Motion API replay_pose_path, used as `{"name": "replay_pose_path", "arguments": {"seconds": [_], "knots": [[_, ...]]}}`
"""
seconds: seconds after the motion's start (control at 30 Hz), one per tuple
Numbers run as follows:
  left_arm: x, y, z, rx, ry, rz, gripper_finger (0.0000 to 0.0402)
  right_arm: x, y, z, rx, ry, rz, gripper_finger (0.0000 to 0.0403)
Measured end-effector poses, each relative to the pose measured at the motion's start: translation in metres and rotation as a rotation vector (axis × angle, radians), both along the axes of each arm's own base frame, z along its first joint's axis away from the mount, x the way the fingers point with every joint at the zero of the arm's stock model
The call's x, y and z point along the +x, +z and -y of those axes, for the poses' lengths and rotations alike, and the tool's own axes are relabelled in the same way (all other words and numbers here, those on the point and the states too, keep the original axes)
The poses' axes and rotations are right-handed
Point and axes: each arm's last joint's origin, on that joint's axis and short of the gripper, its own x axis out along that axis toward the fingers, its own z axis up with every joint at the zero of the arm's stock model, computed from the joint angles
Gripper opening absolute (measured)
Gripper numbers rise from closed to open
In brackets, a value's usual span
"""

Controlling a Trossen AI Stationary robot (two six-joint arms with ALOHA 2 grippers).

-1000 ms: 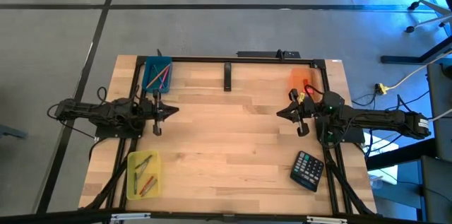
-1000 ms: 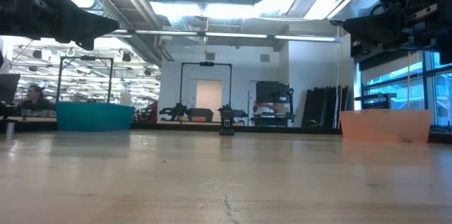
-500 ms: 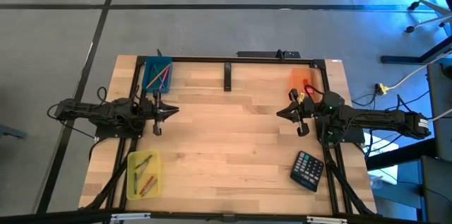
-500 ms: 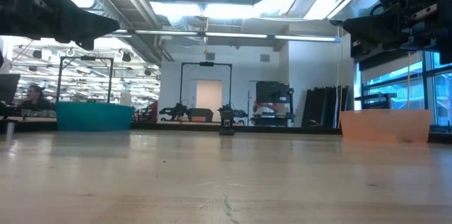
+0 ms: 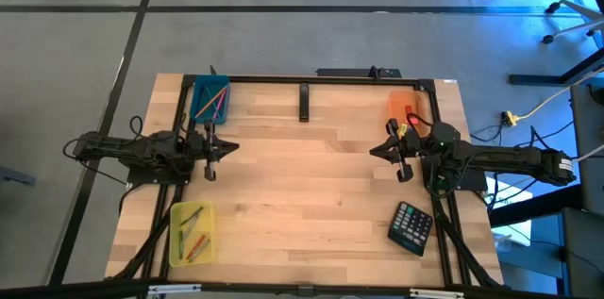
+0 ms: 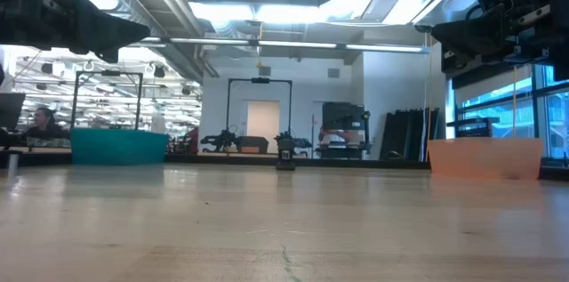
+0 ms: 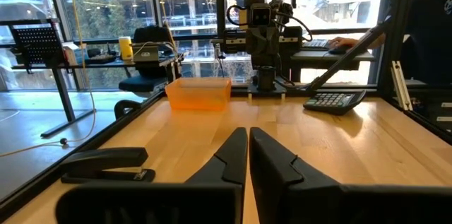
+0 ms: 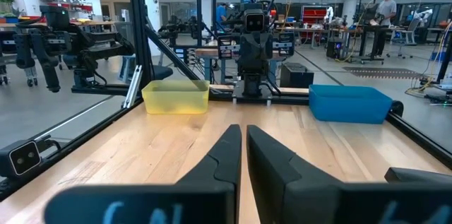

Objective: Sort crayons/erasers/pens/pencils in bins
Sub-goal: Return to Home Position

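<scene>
Notes left gripper (image 5: 233,145) and right gripper (image 5: 375,151) parked at opposite sides of the surface (image 5: 302,186), fingers near-touching, holding nothing. Reads as home pose. Sees coloured sticks (image 5: 212,103) in teal bin (image 5: 209,87) and yellow bin (image 5: 176,219); orange bin (image 5: 396,101) beside right gripper.

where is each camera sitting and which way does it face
high: above the table, facing straight down; left pincer and right pincer point at each other.
low: tabletop height, level toward teal bin and orange bin; left arm, right arm overhead.
left wrist: on left arm, facing right arm, orange bin, calculator; own shut pincer.
right wrist: on right arm, facing left arm, yellow bin, teal bin; own shut pincer.
shared: low and left wrist both show the orange bin.
</scene>
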Motion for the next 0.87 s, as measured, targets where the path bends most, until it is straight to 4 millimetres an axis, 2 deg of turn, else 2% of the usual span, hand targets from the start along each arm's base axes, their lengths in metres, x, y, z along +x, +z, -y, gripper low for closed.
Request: {"name": "replay_pose_path", "arguments": {"seconds": [0.3,0.87], "knots": [[0.0,0.0,0.0,0.0,0.0,0.0,0.0001,0.0,0.0,0.0,0.0,0.0,0.0,0.0028],[0.0,0.0,0.0,-0.001,0.0,0.0,0.0031,0.0,0.0,0.0,0.0,0.0,0.0,0.0028]]}}
